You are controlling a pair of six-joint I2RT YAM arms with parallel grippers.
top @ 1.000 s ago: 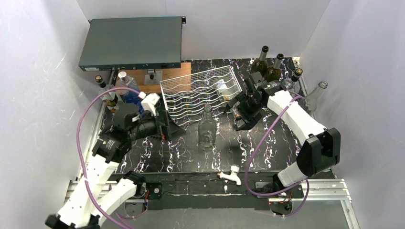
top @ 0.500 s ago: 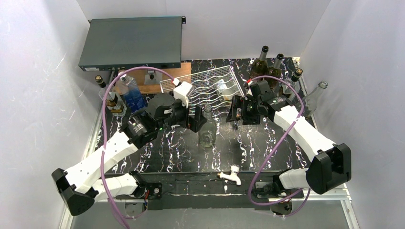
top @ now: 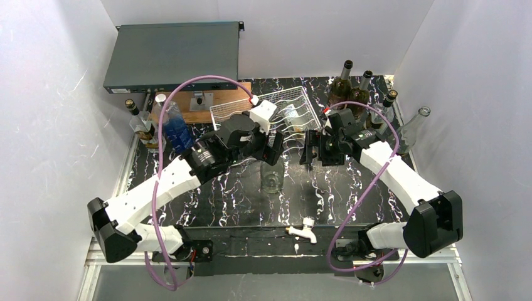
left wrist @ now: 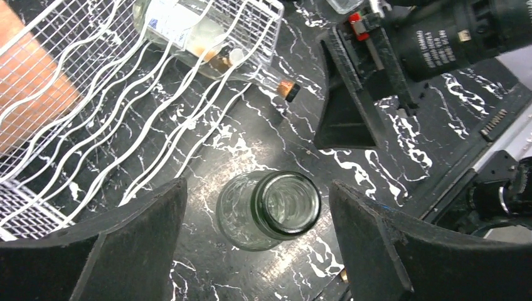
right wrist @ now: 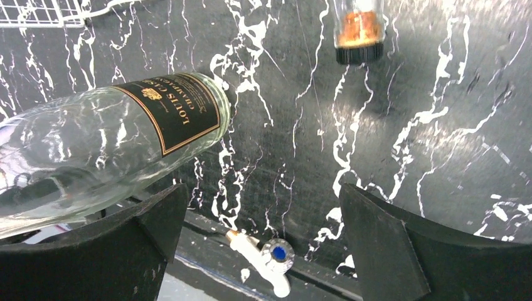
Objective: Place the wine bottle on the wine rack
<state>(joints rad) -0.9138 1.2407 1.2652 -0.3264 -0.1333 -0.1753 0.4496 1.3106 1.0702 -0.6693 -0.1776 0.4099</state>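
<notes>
A clear glass wine bottle [top: 271, 180] stands upright in the middle of the black marbled table. In the left wrist view its open mouth [left wrist: 289, 204] sits between my two fingers, with a gap on each side. My left gripper [top: 271, 148] [left wrist: 257, 187] hangs open over the neck. The white wire wine rack [top: 276, 110] [left wrist: 94, 94] lies just behind, and a labelled bottle [left wrist: 188, 28] rests in it with its neck poking out. My right gripper [top: 312, 150] [right wrist: 262, 188] is open to the right of the standing bottle [right wrist: 125, 135], holding nothing.
A dark grey metal box [top: 172, 56] sits at the back left over a wooden board [top: 216, 100]. Several bottles [top: 351, 84] stand at the back right, others [top: 157, 125] at the left edge, one [top: 414, 128] by the right wall. A white tap [top: 305, 229] lies at the front edge.
My left arm swung right from the rack's near-left corner to above the standing bottle, and its jaws narrowed a little. The right gripper shifted slightly and stayed open.
</notes>
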